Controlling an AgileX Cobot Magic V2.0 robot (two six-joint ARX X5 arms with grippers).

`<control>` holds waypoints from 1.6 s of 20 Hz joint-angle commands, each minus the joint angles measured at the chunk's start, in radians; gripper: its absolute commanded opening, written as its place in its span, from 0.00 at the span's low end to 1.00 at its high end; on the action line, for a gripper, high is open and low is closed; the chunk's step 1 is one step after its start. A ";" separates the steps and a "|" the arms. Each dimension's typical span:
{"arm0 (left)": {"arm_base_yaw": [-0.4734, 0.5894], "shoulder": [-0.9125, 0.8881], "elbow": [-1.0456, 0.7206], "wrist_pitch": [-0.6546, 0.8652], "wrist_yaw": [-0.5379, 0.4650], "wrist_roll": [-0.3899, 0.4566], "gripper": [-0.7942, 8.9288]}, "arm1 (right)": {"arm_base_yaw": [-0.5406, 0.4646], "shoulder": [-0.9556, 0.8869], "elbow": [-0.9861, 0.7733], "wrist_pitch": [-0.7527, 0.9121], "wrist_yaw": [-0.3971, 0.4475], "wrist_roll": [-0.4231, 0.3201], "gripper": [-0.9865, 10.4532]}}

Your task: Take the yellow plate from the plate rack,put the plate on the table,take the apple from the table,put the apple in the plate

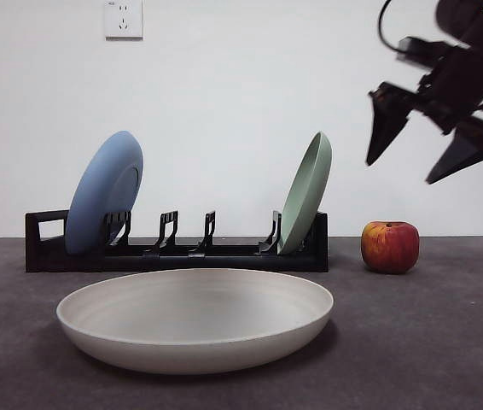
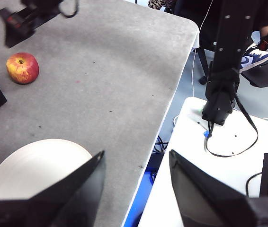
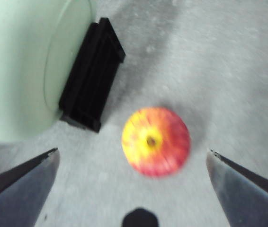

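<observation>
The yellow plate [image 1: 194, 319] lies flat on the table [image 1: 446, 342] in front of the plate rack [image 1: 173, 248]; its edge also shows in the left wrist view [image 2: 34, 168]. The red apple [image 1: 390, 247] sits on the table just right of the rack, also seen as apple [image 2: 22, 67] and apple [image 3: 156, 141]. My right gripper [image 1: 421, 158] hangs open above the apple, a little to its right, holding nothing. My left gripper [image 2: 136, 177] is open and empty, over the table's edge beside the plate.
A blue plate [image 1: 105, 192] and a pale green plate [image 1: 306, 192] stand in the rack's slots. The green plate [image 3: 20, 66] and the rack's end [image 3: 91, 75] are close beside the apple. A second white table with cables [image 2: 219, 142] lies past the table edge.
</observation>
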 commanded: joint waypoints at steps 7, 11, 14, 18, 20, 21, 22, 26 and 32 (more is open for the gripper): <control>0.002 0.002 -0.005 0.003 0.002 -0.014 0.31 | 0.046 0.198 0.082 0.015 0.132 -0.018 0.62; 0.002 0.003 -0.005 0.003 0.002 -0.018 0.31 | 0.046 0.233 0.082 0.040 0.152 -0.032 0.62; 0.002 0.006 -0.005 0.004 0.002 -0.018 0.31 | 0.046 0.256 0.082 0.045 0.156 -0.032 0.61; 0.002 0.006 -0.005 0.004 0.000 -0.018 0.31 | 0.048 0.271 0.082 0.059 0.169 -0.027 0.60; 0.002 0.006 -0.005 0.004 -0.005 -0.018 0.31 | 0.051 0.271 0.082 0.041 0.177 -0.027 0.43; 0.002 0.006 -0.005 0.003 -0.005 -0.018 0.31 | 0.051 0.272 0.082 0.033 0.177 -0.027 0.34; 0.002 0.006 -0.005 0.003 -0.005 -0.018 0.31 | 0.051 0.272 0.082 0.029 0.177 -0.027 0.24; 0.002 0.006 -0.005 0.003 -0.005 -0.018 0.31 | 0.051 0.270 0.082 0.031 0.177 -0.002 0.08; 0.002 0.006 -0.005 -0.015 -0.004 -0.018 0.31 | 0.052 0.093 0.082 -0.053 0.177 0.003 0.08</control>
